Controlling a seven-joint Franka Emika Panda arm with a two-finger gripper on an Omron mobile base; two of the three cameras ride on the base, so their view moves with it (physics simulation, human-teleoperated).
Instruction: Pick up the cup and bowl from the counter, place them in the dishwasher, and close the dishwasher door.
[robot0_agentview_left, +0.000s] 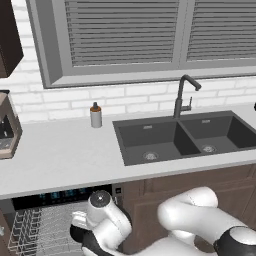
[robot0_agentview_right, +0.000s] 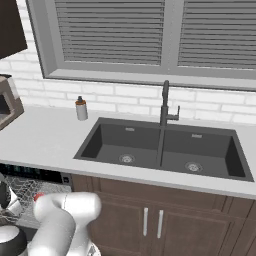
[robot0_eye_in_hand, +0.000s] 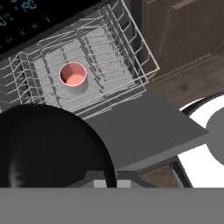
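Note:
The glossy black bowl (robot0_eye_in_hand: 48, 148) fills the lower left of the hand view, right against the hand, and my gripper (robot0_eye_in_hand: 109, 181) is shut on its rim. It hangs above the front edge of the white wire rack (robot0_eye_in_hand: 100, 52). The cup (robot0_eye_in_hand: 73, 77), white with a red inside, stands upright in that rack. The dishwasher (robot0_agentview_left: 60, 196) is open under the counter (robot0_agentview_left: 60, 155), and its door (robot0_eye_in_hand: 144, 127) lies folded down flat. In the left base view my gripper (robot0_agentview_left: 82, 234) is low beside the rack (robot0_agentview_left: 30, 230), with the dark bowl (robot0_agentview_left: 80, 236) under it.
A grey soap bottle (robot0_agentview_left: 95, 115) stands on the counter left of the dark double sink (robot0_agentview_left: 185, 135) and its faucet (robot0_agentview_left: 182, 97). A coffee machine (robot0_agentview_left: 7, 125) is at the far left. Brown wooden cabinets (robot0_agentview_right: 160, 220) flank the dishwasher on the right.

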